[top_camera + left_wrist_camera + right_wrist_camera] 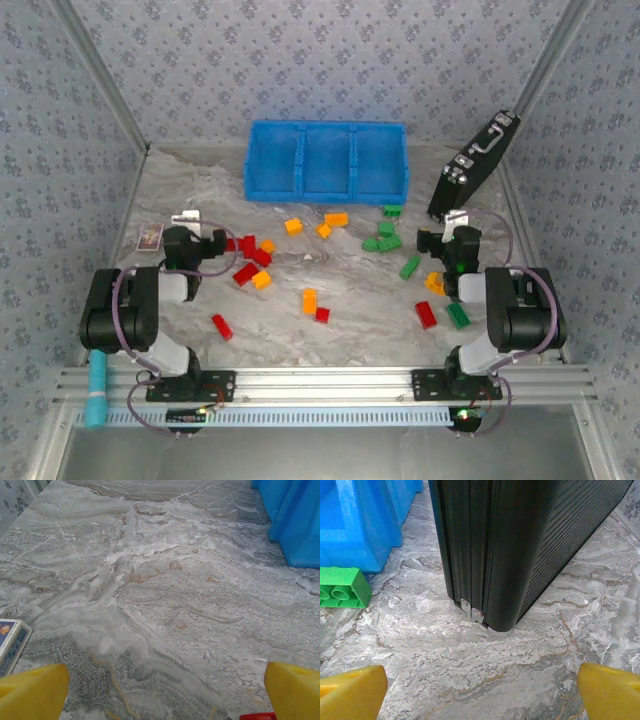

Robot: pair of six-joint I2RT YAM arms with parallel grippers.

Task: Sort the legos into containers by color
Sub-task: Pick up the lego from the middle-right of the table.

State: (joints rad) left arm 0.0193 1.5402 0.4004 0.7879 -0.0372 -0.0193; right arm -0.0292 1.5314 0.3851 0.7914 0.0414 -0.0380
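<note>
Legos (310, 298): loose on your tabletop (370, 295), none visible in the blue bin (270, 188) | left pincer (163, 695), right pincer (480, 692): both apart, empty, presumably readied for picking | green brick (340, 587): just beside bin.

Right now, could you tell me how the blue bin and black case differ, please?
The blue bin is plastic; the black case is dark with metal latches. The bin lies flat with its top open, split into three compartments; the case stands on edge, shut. The bin sits at the middle rear, the case at the right rear. Both are rectangular, resting on the table.
</note>
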